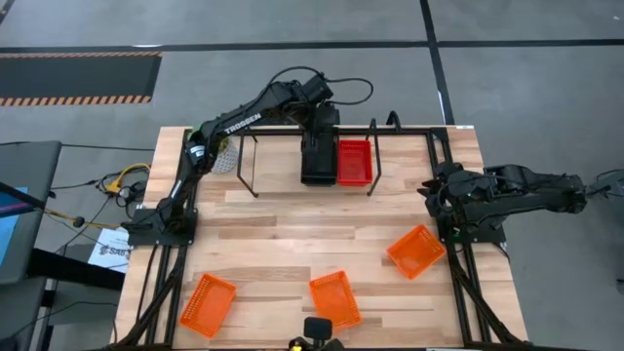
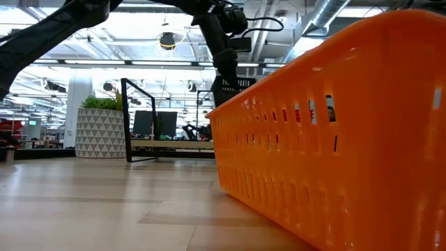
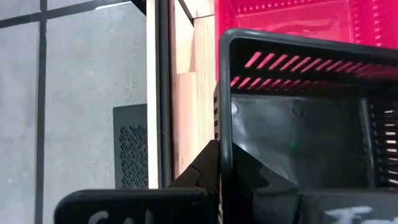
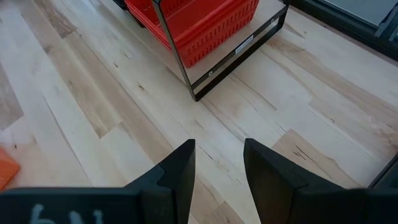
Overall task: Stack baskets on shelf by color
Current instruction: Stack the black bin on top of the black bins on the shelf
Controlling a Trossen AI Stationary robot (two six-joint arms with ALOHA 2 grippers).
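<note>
My left gripper [image 1: 318, 125] reaches over the wire shelf [image 1: 244, 175] at the table's far side, shut on a black basket [image 1: 318, 164]. In the low view this basket [image 2: 232, 86] hangs above the shelf board. Next to it on the right, a red basket [image 1: 354, 161] sits on the shelf. Three orange baskets [image 1: 208, 304] [image 1: 334, 299] [image 1: 415, 251] lie flat on the table's near half. My right gripper [image 4: 217, 163] waits open at the right edge, over bare wood. My left gripper pinches the rim of the black basket's far end wall [image 3: 225, 134], one finger outside [image 3: 205, 171] and one inside [image 3: 256, 180]. The fingers slant down from the far side. The basket is lifted clear, its opening up, above the shelf beside the red basket.
A white patterned plant pot [image 2: 101, 132] stands at the shelf's left end. One orange basket [image 2: 334, 139] fills the low view's right half. The black arm frames [image 1: 161, 263] run along both table sides. Bare wood lies between the shelf and the orange baskets.
</note>
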